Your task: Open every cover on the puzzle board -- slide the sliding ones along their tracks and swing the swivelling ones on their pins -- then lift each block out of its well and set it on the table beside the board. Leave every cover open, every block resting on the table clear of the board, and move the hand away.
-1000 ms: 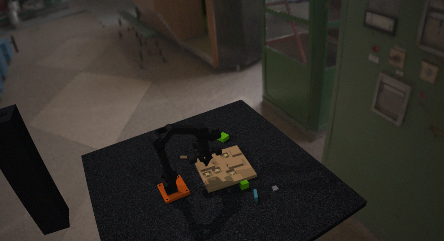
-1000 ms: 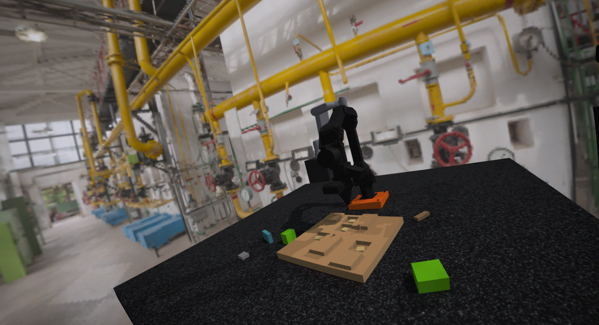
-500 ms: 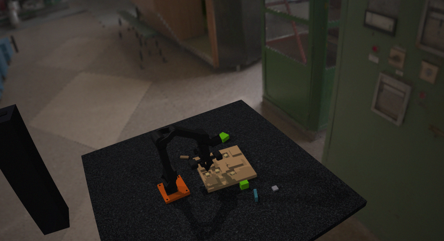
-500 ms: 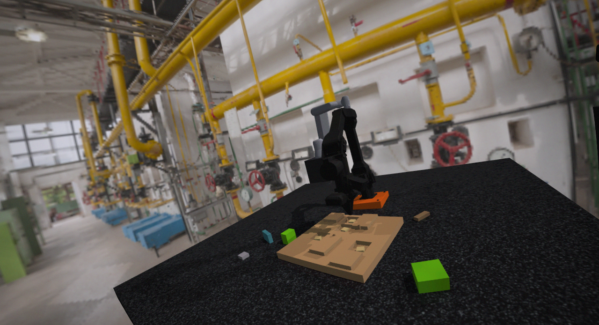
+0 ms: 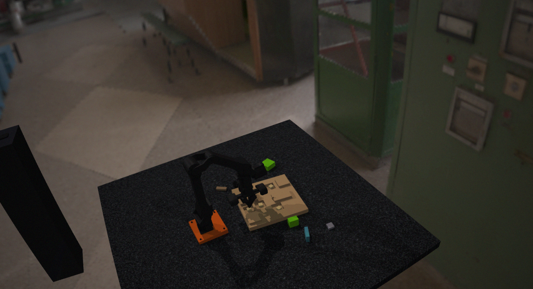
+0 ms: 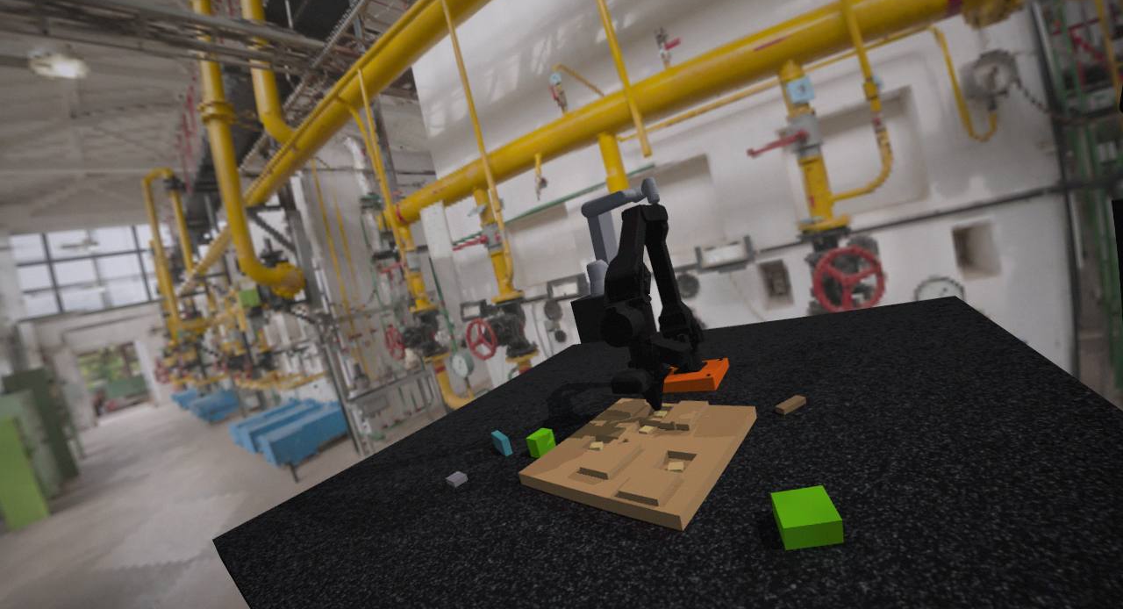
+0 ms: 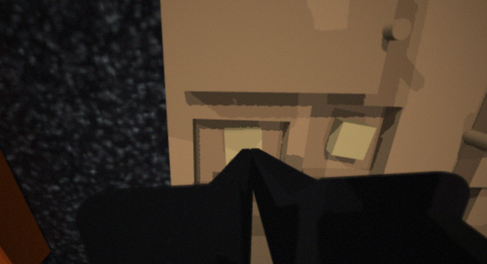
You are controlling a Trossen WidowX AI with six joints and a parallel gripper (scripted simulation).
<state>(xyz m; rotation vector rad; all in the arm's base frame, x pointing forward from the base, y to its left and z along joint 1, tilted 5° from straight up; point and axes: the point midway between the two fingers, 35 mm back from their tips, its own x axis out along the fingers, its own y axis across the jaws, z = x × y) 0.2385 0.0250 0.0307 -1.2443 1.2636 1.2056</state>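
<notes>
The tan puzzle board [image 5: 294, 204] [image 6: 651, 483] [image 7: 266, 47] lies flat on the black table. My gripper [image 5: 248, 204] [image 6: 655, 404] [image 7: 249, 157] is shut and empty, its tips low over the board's edge nearest the arm. In the wrist view the tips point at an open well with a pale yellow block [image 7: 241, 142]. A second pale block [image 7: 353, 140] sits tilted in the well beside it. A round cover knob [image 7: 397, 28] shows further along the board. Other wells and covers are partly hidden by the arm.
On the table lie a large green cube [image 5: 268, 164] [image 6: 806, 516], a small green cube [image 5: 292, 221] [image 6: 540, 442], a teal block [image 5: 306, 233] [image 6: 501, 442], a grey block [image 5: 330, 225] [image 6: 456, 478] and a tan block [image 5: 221, 188] [image 6: 790, 404]. The arm's orange base [image 5: 208, 229] [image 6: 695, 376] stands beside the board.
</notes>
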